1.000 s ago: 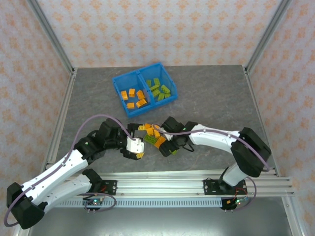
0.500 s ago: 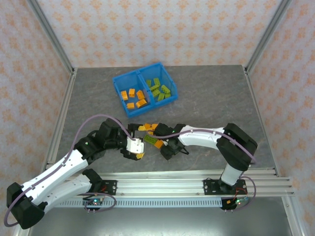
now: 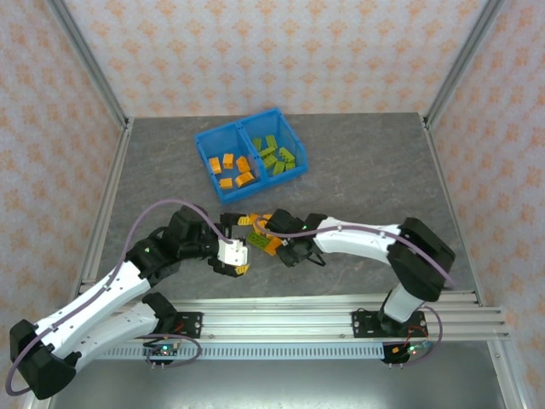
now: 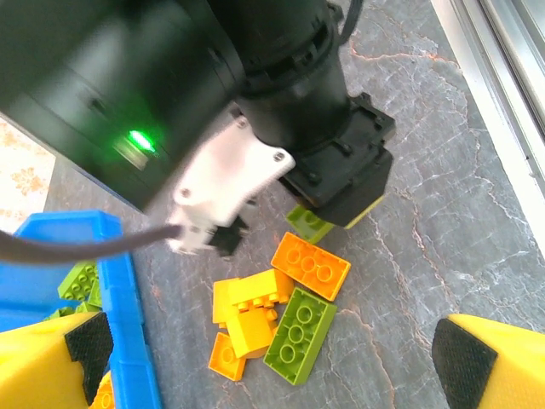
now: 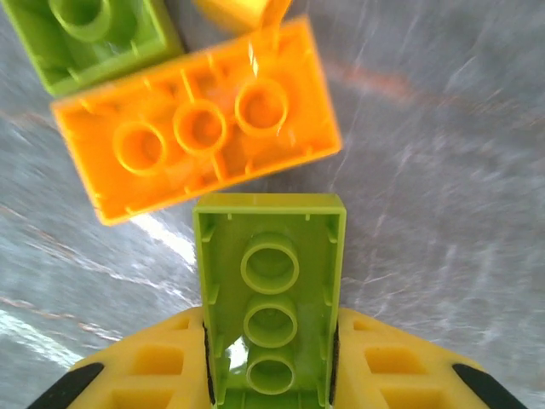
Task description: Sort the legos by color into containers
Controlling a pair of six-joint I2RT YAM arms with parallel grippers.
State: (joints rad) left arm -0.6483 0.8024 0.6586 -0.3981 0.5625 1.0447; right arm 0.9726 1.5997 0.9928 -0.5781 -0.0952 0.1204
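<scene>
Lime-green plastic is now clamped between the right fingers (image 5: 194,362), which stood wide a second ago. We see the lime brick (image 5: 271,273) underside-up, hollow with three round tubes, just at 4 o'clock of a glossy orange brick (image 5: 200,128). The left fingers (image 4: 502,358) stay fully spread above the loose pile (image 4: 277,311) on the veined grey tabletop (image 4: 443,221), with the blue bin (image 3: 239,128) at 12 o'clock.

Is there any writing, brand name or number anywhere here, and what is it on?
None can be read. The blue bin, the bricks and the arms carry no visible lettering. Anything printed on the small boards by the arm bases is too small to read.
</scene>
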